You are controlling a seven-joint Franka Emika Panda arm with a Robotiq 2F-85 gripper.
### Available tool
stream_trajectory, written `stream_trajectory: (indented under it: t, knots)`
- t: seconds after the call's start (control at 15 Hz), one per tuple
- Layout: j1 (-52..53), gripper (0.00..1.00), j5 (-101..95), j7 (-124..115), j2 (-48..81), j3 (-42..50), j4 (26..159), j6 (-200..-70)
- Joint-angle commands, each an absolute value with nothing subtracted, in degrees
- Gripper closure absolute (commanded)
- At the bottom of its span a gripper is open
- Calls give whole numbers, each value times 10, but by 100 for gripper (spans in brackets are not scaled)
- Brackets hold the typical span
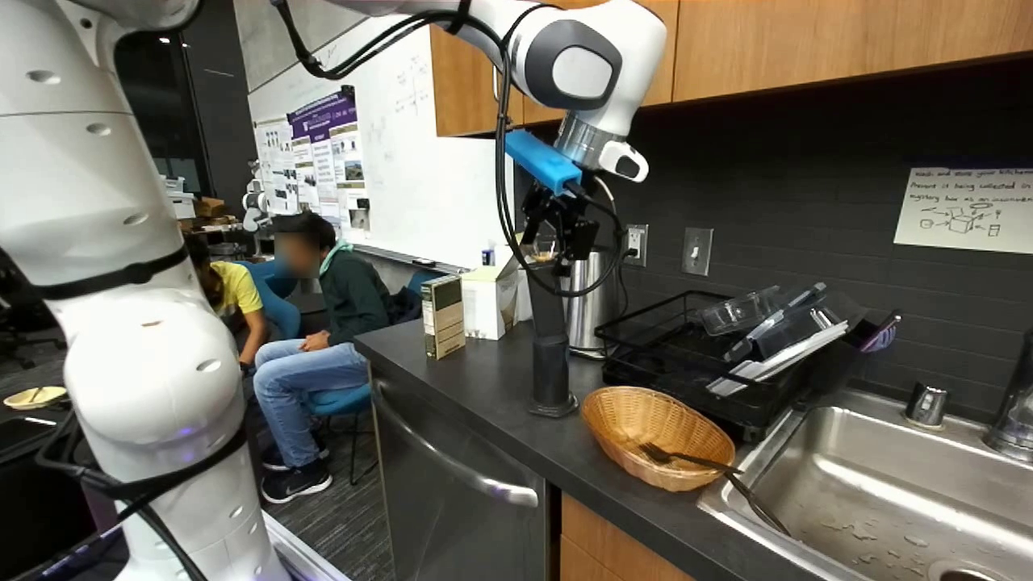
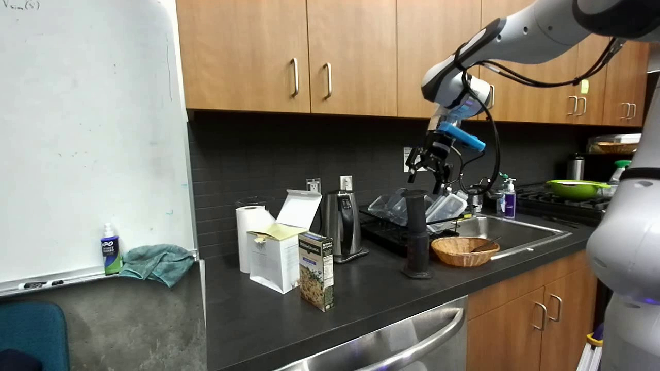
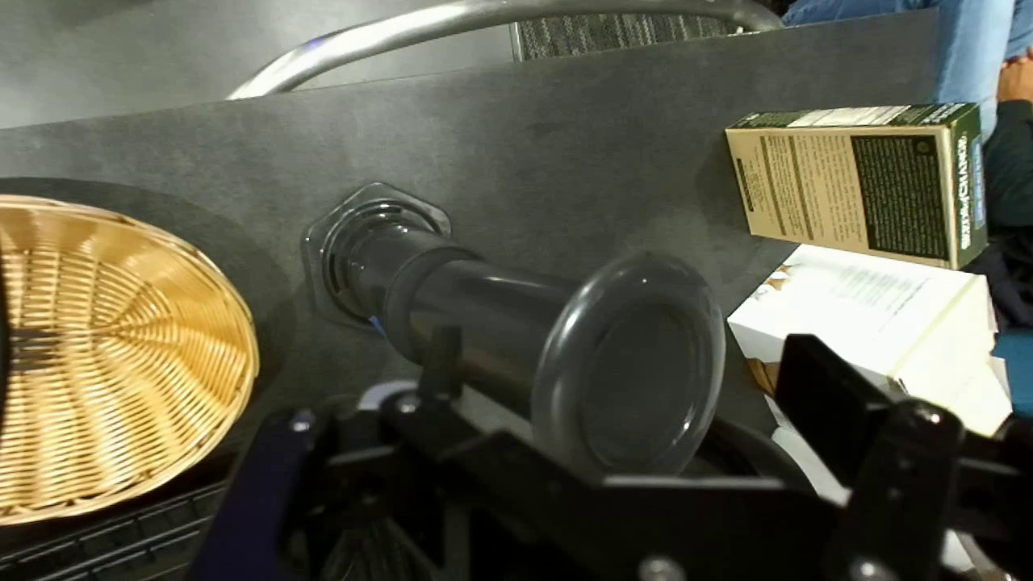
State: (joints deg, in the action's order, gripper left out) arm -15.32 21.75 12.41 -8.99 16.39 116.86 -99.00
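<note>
My gripper (image 1: 547,254) is open and empty, pointing down just above a tall dark translucent cylinder (image 1: 551,371) with a flared round top and a wider foot. The cylinder stands upright on the dark counter (image 2: 361,304); it also shows in an exterior view (image 2: 416,226). In the wrist view the fingers (image 3: 625,363) are spread on either side of the cylinder's round top (image 3: 646,379). I cannot tell whether they touch it. A wicker basket (image 1: 646,403) stands beside the cylinder. A dark fork (image 1: 698,460) lies in it, its handle over the rim towards the sink.
A black dish rack (image 1: 646,355) with plastic containers stands behind the basket, beside the steel sink (image 1: 839,452). A small food box (image 2: 315,270), an open white box (image 2: 273,263), a kettle (image 2: 343,226) and a paper roll (image 2: 250,232) stand nearby. Wooden cabinets (image 2: 350,51) hang above.
</note>
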Motion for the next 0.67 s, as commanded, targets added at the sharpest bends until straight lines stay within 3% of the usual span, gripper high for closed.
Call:
stream_trajectory:
  t: [0.0, 0.6]
  knots:
    - [-148, 0, 196, 108, -121, 160, 1180, -991]
    - [-138, 0, 165, 98, -168, 151, 1184, -989]
